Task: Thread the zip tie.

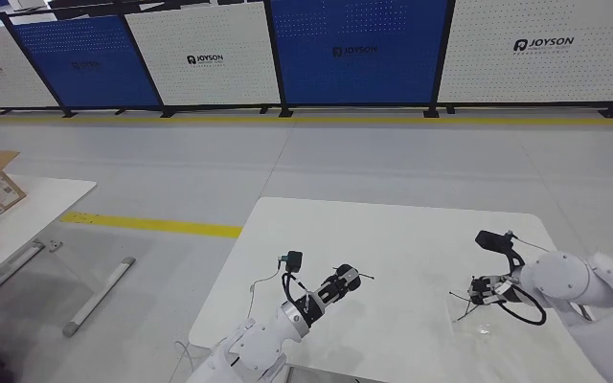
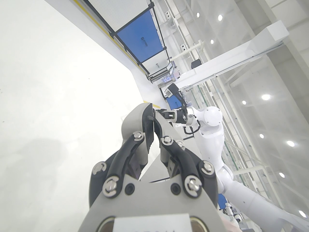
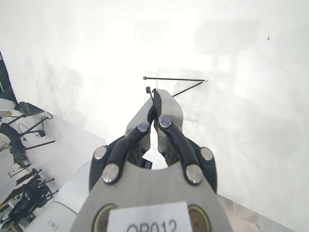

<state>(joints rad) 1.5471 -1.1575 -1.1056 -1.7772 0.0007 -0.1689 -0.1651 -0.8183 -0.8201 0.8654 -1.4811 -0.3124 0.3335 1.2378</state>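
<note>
Right gripper (image 3: 154, 92): claw closed on 1 held zip tie (image 3: 187, 89), with the head just past the fingertips.

Just beyond it, 2 loose zip ties lie flat on the white table (image 1: 402, 239). The two tails meet at a point.

Left gripper (image 2: 151, 115), well apart from the right: tips pinched on 1 thin black strip (image 2: 150, 117).

Count: 2 grippers, 3 clear ties, 1 strip.

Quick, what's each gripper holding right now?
Left gripper: jaws closed, pinching a black strip, likely a zip tie.
Right gripper: jaws closed on a zip tie.
</note>
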